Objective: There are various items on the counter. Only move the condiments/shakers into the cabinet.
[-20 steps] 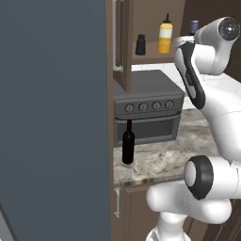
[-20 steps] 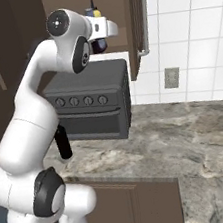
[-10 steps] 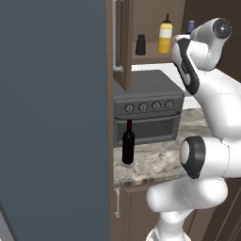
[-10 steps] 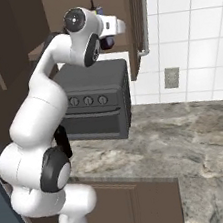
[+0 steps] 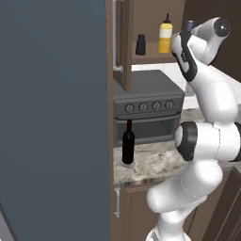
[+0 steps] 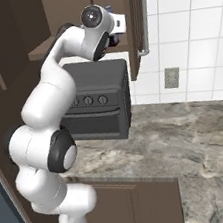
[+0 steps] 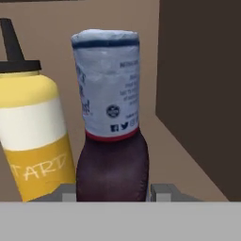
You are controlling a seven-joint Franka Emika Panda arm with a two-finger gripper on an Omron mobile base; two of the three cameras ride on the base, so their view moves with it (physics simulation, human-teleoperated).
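My gripper is shut on the squat blue-purple bottle, whose pale label faces the hand camera; one fingertip shows at each side of its base. The yellow squeeze bottle stands just left of it, close but apart. In the left base view, the black shaker and the yellow bottle stand on the cabinet shelf, and the blue-purple bottle's top peeks out behind my wrist. Whether the held bottle rests on the shelf is hidden.
The cabinet door stands open with its silver bar handle toward me. A dark toaster oven sits under the shelf on the granite counter, with the tall wine bottle in front of it. A large grey panel stands at the left.
The arm's upper joints have swung upward and the hand has shifted slightly further in over the shelf. The grip on the blue-purple bottle is unchanged.
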